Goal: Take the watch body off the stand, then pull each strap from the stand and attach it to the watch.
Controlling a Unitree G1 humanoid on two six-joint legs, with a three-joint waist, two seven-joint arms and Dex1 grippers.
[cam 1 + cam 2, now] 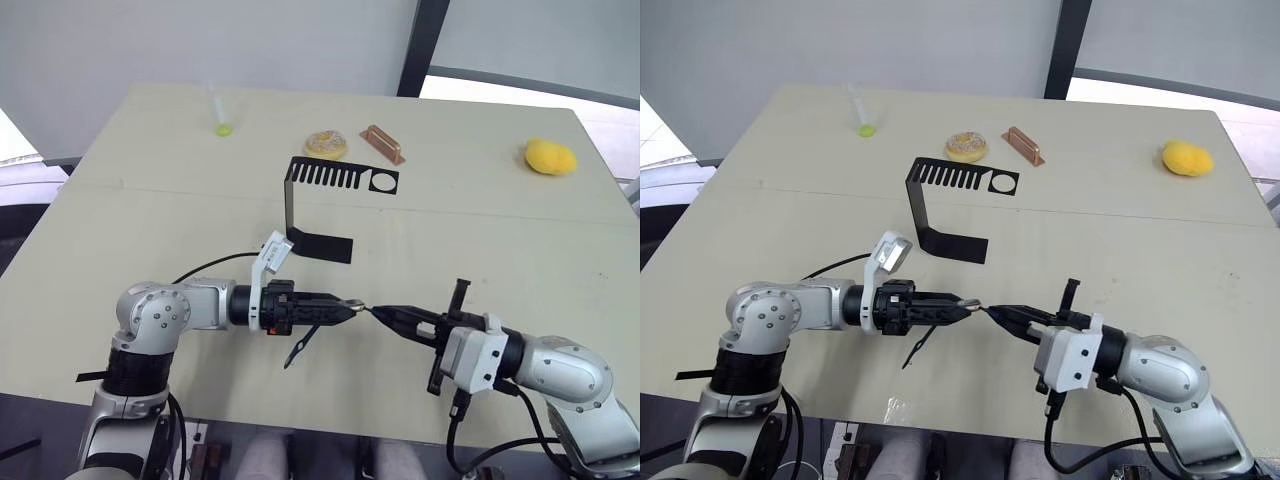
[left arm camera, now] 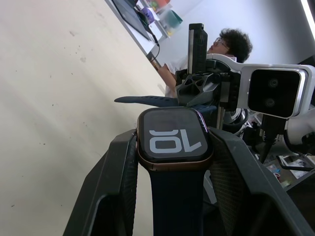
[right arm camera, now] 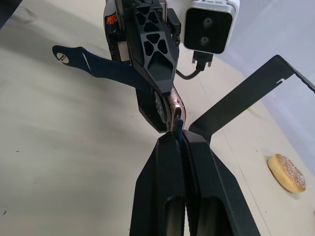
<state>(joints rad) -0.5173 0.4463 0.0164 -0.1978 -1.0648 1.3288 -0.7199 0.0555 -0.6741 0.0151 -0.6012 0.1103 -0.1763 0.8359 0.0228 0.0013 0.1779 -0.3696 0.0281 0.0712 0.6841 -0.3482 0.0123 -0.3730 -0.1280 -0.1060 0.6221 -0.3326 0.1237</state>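
Watch body (image 2: 172,140) clamped in left jaws; right jaws pinch strap (image 3: 178,126) at its edge.

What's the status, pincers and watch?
Left pincer shut on watch body, one strap attached. Right pincer shut on second strap, at the watch edge. Stand bare, nothing blocking.

Watch body (image 2: 173,140): glossy black glass, polished coppery metal rim. Strap (image 2: 176,206): matt dark blue rubber. Stand (image 1: 320,205): matt black sheet metal. Table (image 1: 500,235): smooth pale laminate.
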